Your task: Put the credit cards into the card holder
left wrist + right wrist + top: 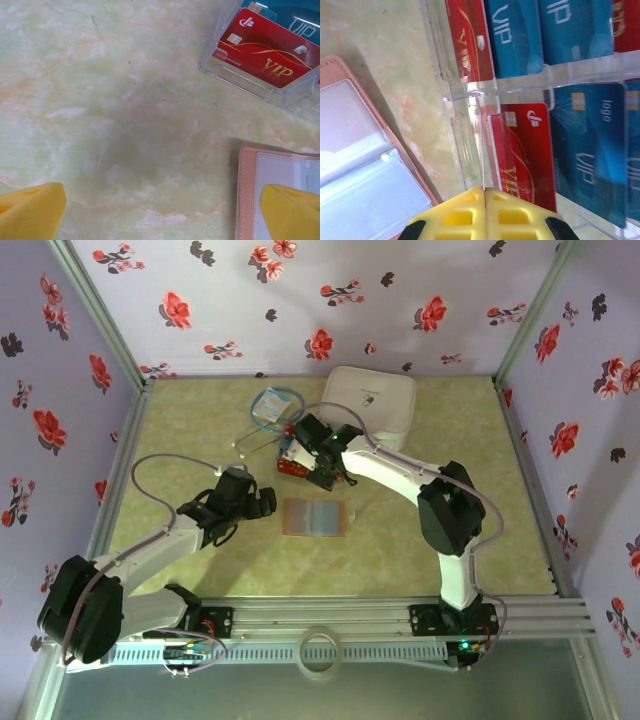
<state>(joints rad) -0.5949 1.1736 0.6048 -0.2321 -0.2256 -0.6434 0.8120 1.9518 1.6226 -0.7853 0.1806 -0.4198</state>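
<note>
On green marbled table [200,420]: white zip case [372,400]; just before it, clear plastic rack [290,462] of red and blue credit cards [527,150]; open tan-brown card holder [316,517] flat between arms. Beside holder, left gripper [160,212] spread wide, empty; right gripper [484,192] pressed together at rack edge. Pinch single card by edge, lift over rack lip, steady holder with left. Unclear whether card pinched; holder pockets partly cut off.
</note>
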